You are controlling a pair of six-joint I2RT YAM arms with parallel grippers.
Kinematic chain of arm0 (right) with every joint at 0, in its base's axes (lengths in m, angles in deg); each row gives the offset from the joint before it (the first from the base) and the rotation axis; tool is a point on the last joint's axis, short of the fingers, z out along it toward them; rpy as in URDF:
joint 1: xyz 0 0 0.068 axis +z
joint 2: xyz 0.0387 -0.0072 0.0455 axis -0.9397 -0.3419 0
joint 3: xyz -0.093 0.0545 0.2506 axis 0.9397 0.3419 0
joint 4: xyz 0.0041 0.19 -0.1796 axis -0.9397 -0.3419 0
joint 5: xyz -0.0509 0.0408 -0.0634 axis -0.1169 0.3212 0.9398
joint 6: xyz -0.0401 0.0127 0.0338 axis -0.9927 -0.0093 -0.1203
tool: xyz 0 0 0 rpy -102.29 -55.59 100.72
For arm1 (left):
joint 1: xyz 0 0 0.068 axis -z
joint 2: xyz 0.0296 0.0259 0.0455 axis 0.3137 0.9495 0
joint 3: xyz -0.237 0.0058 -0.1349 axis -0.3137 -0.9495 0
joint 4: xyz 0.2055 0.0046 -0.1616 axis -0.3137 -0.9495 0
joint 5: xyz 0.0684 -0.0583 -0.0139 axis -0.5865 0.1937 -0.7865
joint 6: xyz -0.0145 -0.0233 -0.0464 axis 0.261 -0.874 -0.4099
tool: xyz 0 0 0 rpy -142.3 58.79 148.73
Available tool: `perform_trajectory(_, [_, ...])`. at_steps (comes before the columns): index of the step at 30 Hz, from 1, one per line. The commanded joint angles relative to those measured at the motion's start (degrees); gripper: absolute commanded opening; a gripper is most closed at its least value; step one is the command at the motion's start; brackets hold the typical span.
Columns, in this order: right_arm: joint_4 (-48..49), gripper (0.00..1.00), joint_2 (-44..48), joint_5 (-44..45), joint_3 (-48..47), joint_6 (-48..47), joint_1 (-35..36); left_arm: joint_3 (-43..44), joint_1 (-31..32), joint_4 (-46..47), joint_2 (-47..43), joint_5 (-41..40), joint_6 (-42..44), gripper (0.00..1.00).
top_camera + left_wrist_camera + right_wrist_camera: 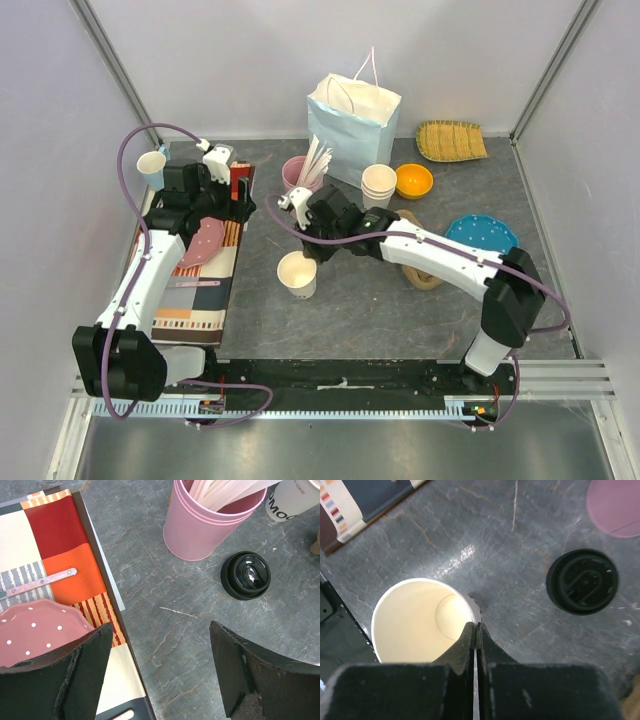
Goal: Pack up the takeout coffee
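The coffee cup [297,275] is a small white paper cup held lidless above the grey table. Its inside looks empty in the right wrist view [415,615]. My right gripper [306,254] is shut on the cup's rim [476,625], one finger inside and one outside. The round black lid [582,581] lies flat on the table beside the cup, and it also shows in the left wrist view [245,575]. My left gripper [160,628] is open and empty above the table at the tray's edge [243,208]. The pale blue paper bag [350,125] stands open at the back.
A pink cup of wooden sticks [300,172] stands near the lid. A stack of lidless white cups [379,185], an orange bowl [413,180], a blue plate [482,235] and a woven tray [451,140] are at the right. A patterned tray [200,290] with a pink plate lies left.
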Motion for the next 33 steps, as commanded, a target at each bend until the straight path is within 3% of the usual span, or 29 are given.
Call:
perform_trajectory(1, [8.0, 0.00, -2.1, 0.1, 2.3, 2.3, 0.8, 0.0, -0.2, -0.3, -0.8, -0.3, 2.1, 0.84])
perform_trajectory(22, [17.7, 0.01, -4.9, -0.5, 9.5, 3.8, 0.9, -0.4, -0.2, 0.2, -0.2, -0.9, 2.2, 0.84])
perform_trajectory(28, [17.7, 0.11, -2.9, -0.9, 9.4, 3.5, 0.9, -0.5, -0.1, 0.3, -0.1, -1.0, 2.5, 0.84])
perform_trajectory(31, [17.6, 0.23, -3.3, -2.3, 9.1, 3.0, 0.9, -0.5, -0.2, 0.5, 0.0, -1.0, 2.6, 0.84])
perform_trajectory(33, [17.0, 0.36, -3.7, -2.2, 8.8, 2.6, 0.9, -0.3, -0.2, 0.6, 0.0, -1.1, 2.6, 0.84])
